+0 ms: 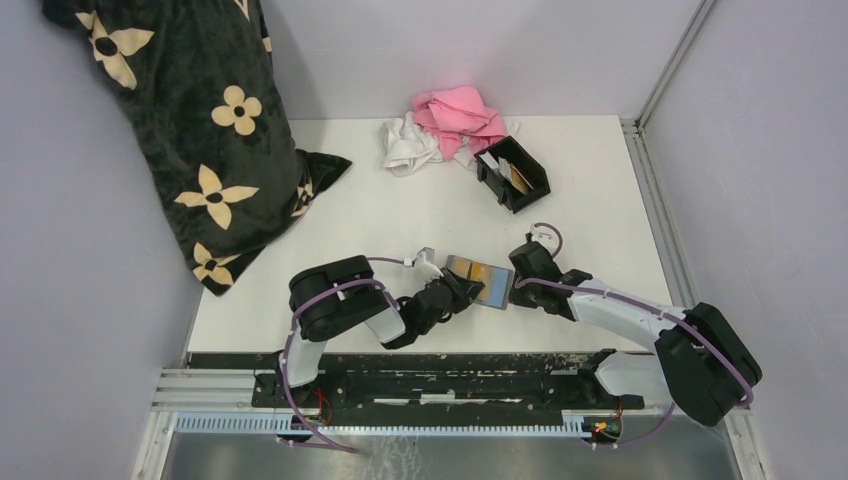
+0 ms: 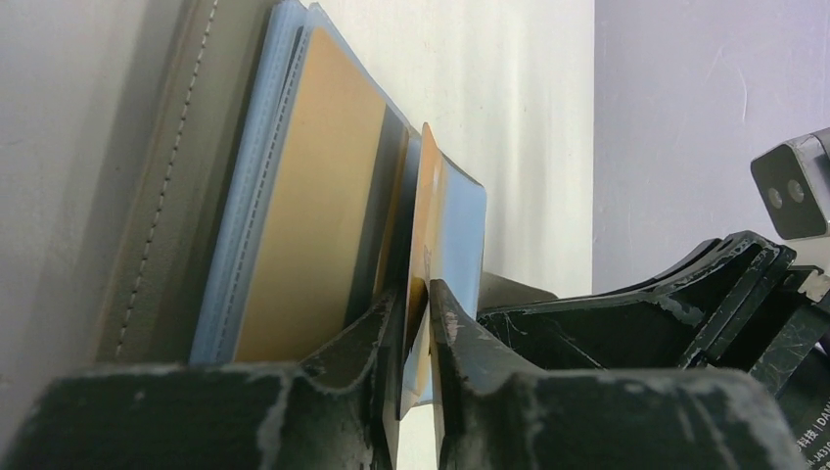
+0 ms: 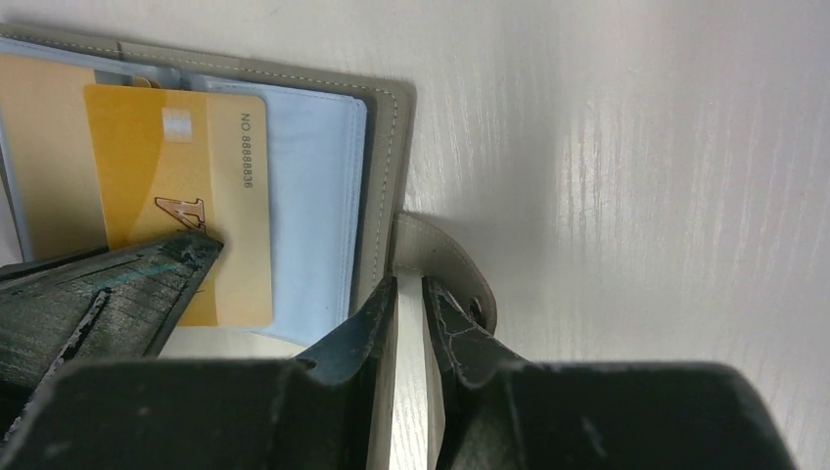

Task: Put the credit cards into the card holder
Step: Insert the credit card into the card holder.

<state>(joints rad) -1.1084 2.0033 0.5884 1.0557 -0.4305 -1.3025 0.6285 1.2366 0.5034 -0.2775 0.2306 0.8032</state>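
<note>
- One grey wallet [image 1: 480, 281] lies open on the white table [image 1: 380, 220]. Two grippers meet at it — the left gripper [image 1: 464, 289] over its middle, the right gripper [image 1: 519, 284] at its right edge.
- Of the credit cards I can count four. One tan card [image 2: 427, 215] stands out at an angle from the wallet pages. A second tan one [image 2: 313, 225] lies flat in a clear sleeve of the wallet. One white card [image 1: 490, 162] and one more tan one [image 1: 517, 177] stand inside the card holder.
- The one card holder [image 1: 537, 172], black and open at the top, lies beyond the wallet and a little to its right, well apart from it and from both grippers.
- The angled tan card sits edge-on in the narrow slit between the fingers [image 2: 372, 333] of the left gripper. Whether they press on it, I cannot tell.
- The jaws of the right gripper stand a little apart, and the table shows through the slit. The closing strap [image 3: 445, 257] of the wallet lies just at its tips.
- Beyond the wallet, past the card holder, lie one pink cloth [image 1: 458, 115] and one white cloth [image 1: 405, 148]. Far to the left of the wallet leans one black cushion [image 1: 190, 130] with cream flowers.
</note>
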